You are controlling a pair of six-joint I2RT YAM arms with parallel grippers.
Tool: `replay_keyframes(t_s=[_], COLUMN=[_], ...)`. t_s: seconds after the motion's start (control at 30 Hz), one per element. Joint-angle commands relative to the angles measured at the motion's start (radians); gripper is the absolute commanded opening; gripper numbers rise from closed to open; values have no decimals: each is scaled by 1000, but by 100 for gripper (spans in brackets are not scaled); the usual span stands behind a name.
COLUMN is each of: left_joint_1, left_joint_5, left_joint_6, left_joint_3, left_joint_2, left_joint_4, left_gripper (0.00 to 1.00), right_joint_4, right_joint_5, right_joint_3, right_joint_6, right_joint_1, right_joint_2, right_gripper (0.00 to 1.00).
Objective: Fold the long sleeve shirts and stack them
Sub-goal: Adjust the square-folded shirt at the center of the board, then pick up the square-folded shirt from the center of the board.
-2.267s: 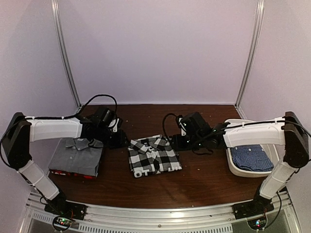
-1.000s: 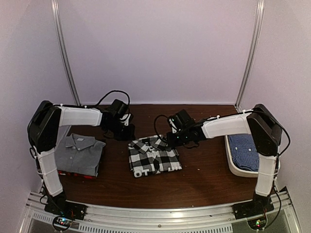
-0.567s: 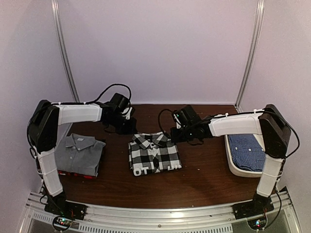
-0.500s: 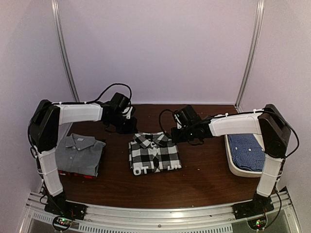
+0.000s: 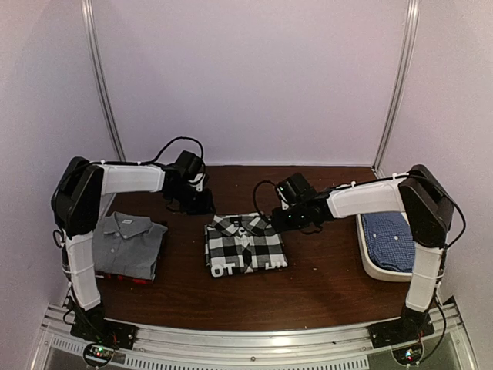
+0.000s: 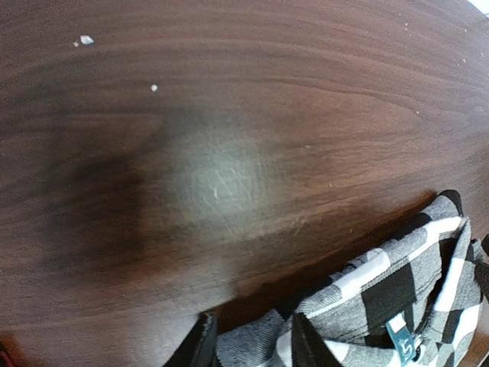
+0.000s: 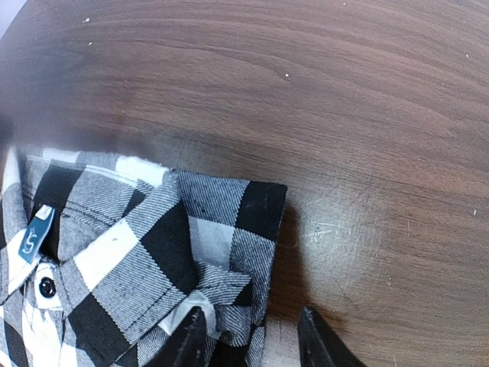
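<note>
Long sleeve shirts: the black-and-white large-check cloth shirt (image 5: 245,247) lies folded on the dark brown wooden worktop (image 5: 323,297), near the left of the white oval plastic tub (image 5: 383,272). The plain grey collared shirt (image 5: 123,245) sits folded well to the left of the tub, on a red-black shirt (image 5: 115,276) of which only an edge shows. The blue fine-checked shirt (image 5: 390,240) lies inside the tub.
Left end effector (image 6: 250,348): at the check shirt's collar-end corner farther from the tub. Its fingers are apart, with a fold of cloth lying loose between them.
Right end effector (image 7: 252,344): at the collar-end corner nearer the tub. Its fingers are apart, with the cloth edge by one and bare worktop by the other.
Risk, snagging: cloth sits inside both gaps, so a fingertip lifting away could catch a fold and pull the corner open.
Risk, stacking: the check shirt is not yet on the grey pile. Carried by two corners alone, its loose layers could sag and unfold, or land askew.
Risk, pile: a careless drop could shove the grey shirt off the red-black one.
Top view alone shows: all four shirts, the tub and both arms. The wrist bodies hide the fingertips.
Wrist views alone show: finger spacing, the cloth in the gaps, and a small blue label (image 7: 30,238) at the collar. They show only a sliver of the pile and not the tub.
</note>
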Motion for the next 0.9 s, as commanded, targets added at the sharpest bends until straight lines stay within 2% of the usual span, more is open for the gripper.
replay_keyframes(t_s=[0.0,0.17,0.4,0.67,0.87], left_joint_1=[43,53,43,-14,-65], left_joint_5=[-44,57,195,282,281], left_joint_6=[-35,-71,-128,-201,-248], left_joint_3=[-67,-222,-436,-592,-604], left_joint_2=[-130,-257,-396,-406,-354], left_joint_4=[9,66,161,298,345], left_gripper=[44,57,65,68,67], right_joint_4=[-13,6,60,109,136], right_joint_5=[20,-29,-131,-181,-181], right_joint_3=[-27,-91,-158,-195,-214], right_joint_6=[-2,6,16,37,49], right_joint_1=[-5,-6,-4,-6,-6], right_joint_2=[-88,-149,-175,-135,-103], right_gripper=[47,61,64,64,64])
